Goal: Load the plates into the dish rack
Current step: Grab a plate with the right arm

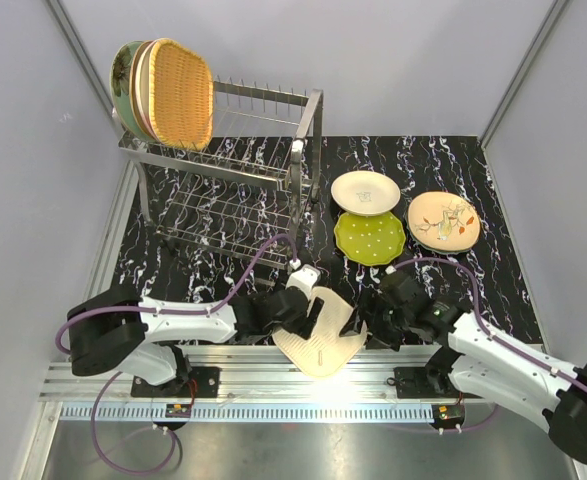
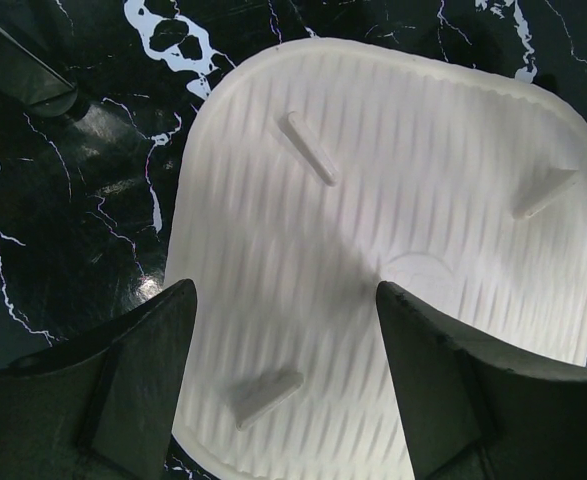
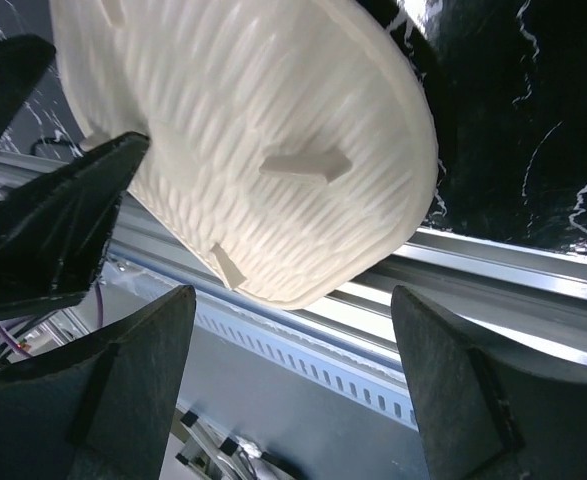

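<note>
At the upper left of the overhead view the dish rack [image 1: 228, 170] stands on the black marbled tabletop [image 1: 453, 290]. Three plates are upright at its left end: a mint-green plate [image 1: 121, 80] outermost, a pale pink-cream plate [image 1: 141, 85] next, and an orange wicker plate [image 1: 181, 92] facing the rest of the rack.

Below it, toward the bottom centre, the left hand [image 2: 285, 390] has its fingers [image 2: 143, 380] spread wide over a white woven plate [image 1: 321, 345]. I cannot tell whether they touch it. That plate lies with its ribbed underside showing and its small raised feet [image 2: 308, 147] in plain view. It overhangs the near tabletop edge above the aluminium rail [image 1: 273, 385].

Just right of centre, a cream plate [image 1: 365, 192] sits flat near the rack's right end, with a lime dotted plate [image 1: 370, 238] touching it on the near side.

The right hand [image 3: 293, 390] is just right of the white plate, its fingers wide apart with nothing between them.

Farthest right, a beige floral plate [image 1: 443, 221] lies flat.
</note>
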Controlling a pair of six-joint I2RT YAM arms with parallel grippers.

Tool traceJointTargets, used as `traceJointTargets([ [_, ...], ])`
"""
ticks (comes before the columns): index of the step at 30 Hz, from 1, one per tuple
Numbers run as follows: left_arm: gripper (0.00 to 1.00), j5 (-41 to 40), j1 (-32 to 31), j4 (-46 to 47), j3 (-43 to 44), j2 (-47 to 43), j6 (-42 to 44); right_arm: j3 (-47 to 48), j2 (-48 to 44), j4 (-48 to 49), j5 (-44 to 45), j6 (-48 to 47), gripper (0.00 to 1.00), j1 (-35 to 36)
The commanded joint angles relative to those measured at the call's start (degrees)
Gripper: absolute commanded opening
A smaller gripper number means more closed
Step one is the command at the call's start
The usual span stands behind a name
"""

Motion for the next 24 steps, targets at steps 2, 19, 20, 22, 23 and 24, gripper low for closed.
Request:
traceJointTargets([
  [2, 0.75, -1.83, 0.13, 4.72, 1.14, 0.24, -1.07, 0.06, 0.64, 3.21, 2.7, 3.65, 0.87, 3.18],
  [19, 0.73, 1.69, 0.13, 6.22, -0.79, 0.15, -4.85, -4.17, 5.27, 11.91, 8.06, 11.92, 0.86, 10.28],
  [20, 0.73, 1.78, 0.22, 6.4, -0.88, 0.06, -4.94, -4.25, 6.16, 12.79, 8.67, 12.62, 0.85, 10.82],
  [22, 0.73, 1.87, 0.22, 6.49, -0.97, 0.06, -5.03, -4.34, 8.44, 14.63, 10.86, 14.64, 0.86, 12.22],
  [23, 0.73, 1.95, 0.13, 6.49, -0.97, 0.06, -5.11, -4.34, 8.8, 15.16, 12.09, 15.44, 0.86, 13.71],
  [24, 0.73, 2.04, 0.13, 6.49, -1.05, 0.32, -5.2, -4.43, 9.07, 15.95, 13.41, 16.23, 0.86, 14.6],
])
